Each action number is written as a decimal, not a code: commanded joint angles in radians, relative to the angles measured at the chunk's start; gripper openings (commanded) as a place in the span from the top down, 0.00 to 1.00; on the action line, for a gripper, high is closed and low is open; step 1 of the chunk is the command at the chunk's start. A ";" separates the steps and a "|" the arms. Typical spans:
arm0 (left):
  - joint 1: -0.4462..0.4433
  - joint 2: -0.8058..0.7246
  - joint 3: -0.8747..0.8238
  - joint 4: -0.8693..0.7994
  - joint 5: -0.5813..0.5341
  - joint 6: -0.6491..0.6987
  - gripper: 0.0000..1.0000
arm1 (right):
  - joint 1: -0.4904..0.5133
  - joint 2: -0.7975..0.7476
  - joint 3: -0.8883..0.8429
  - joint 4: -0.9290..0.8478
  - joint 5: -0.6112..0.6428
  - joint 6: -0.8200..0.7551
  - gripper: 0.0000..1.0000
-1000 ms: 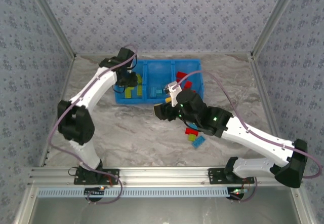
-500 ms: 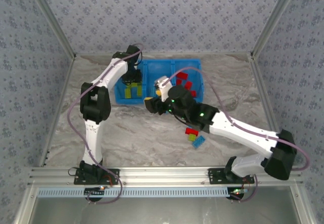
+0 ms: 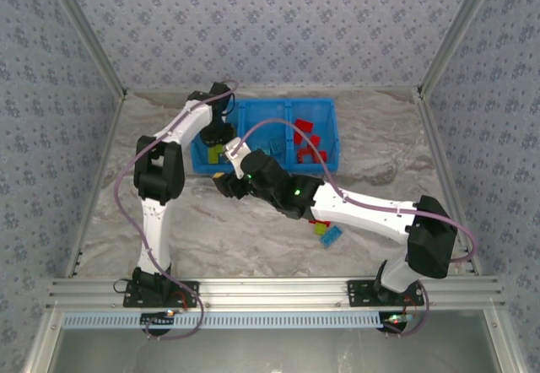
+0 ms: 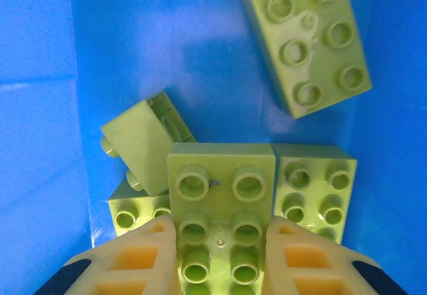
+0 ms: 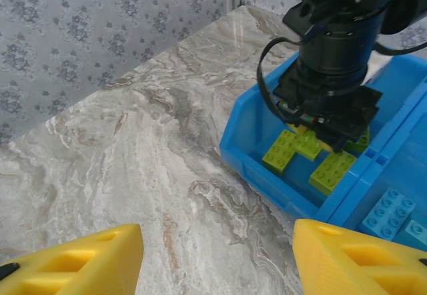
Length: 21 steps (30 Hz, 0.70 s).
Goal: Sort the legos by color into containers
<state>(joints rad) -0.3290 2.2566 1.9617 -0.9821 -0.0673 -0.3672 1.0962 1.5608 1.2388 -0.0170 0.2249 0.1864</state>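
Mira: Right arm has swung leftwards over the last second. The right gripper (image 3: 221, 181) was in front of the bin's middle; now it hangs over the grey marbled tabletop (image 3: 211, 221) just before the left end of the long bright-blue plastic bin (image 3: 270, 101).

Tom: Holding anything?

Mira: No. Its two yellow fingers (image 5: 73, 261) stand well apart, with only bare tabletop between them.

Tom: And the left gripper (image 4: 221, 233)?

Mira: Down in the left compartment (image 4: 40, 141), jaws closed on a yellow-green studded plastic brick (image 4: 220, 175), pinched by its two sides, studs up. Whether it rests on the bricks beneath or hangs just above them — I cannot tell.

Tom: What else lies in there?

Mira: More yellow-green bricks: a longer one (image 4: 303, 41) lying apart, one (image 4: 313, 191) just beside the held brick, a tilted one (image 4: 143, 145) on its other side, and another (image 4: 130, 213) partly underneath.

Tom: The other colours?

Mira: Red bricks (image 3: 305, 141) sit in the right compartment and two light-blue bricks (image 5: 387, 211) in the middle one. More are on the table by the right forearm — a red one, and a loose yellow-green brick (image 3: 323, 228) touching a loose light-blue brick (image 3: 332, 237).
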 commanded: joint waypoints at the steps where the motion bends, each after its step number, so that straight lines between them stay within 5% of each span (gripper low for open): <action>1: 0.002 0.017 -0.036 0.010 0.015 0.001 0.70 | 0.008 0.007 0.027 0.010 0.046 0.014 0.36; 6: 0.002 -0.038 -0.053 0.020 0.014 -0.010 0.52 | 0.008 -0.012 0.023 -0.018 0.082 0.017 0.36; 14: -0.002 -0.241 -0.079 0.029 -0.009 -0.036 0.42 | -0.028 -0.115 -0.038 -0.079 0.126 0.030 0.36; 21: -0.066 -0.574 -0.236 0.148 -0.011 -0.065 0.39 | -0.156 -0.293 -0.189 -0.219 0.086 0.065 0.36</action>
<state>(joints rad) -0.3550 1.8278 1.7741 -0.8883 -0.0769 -0.4129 0.9791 1.3334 1.0882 -0.1398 0.3153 0.2207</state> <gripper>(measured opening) 0.607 0.639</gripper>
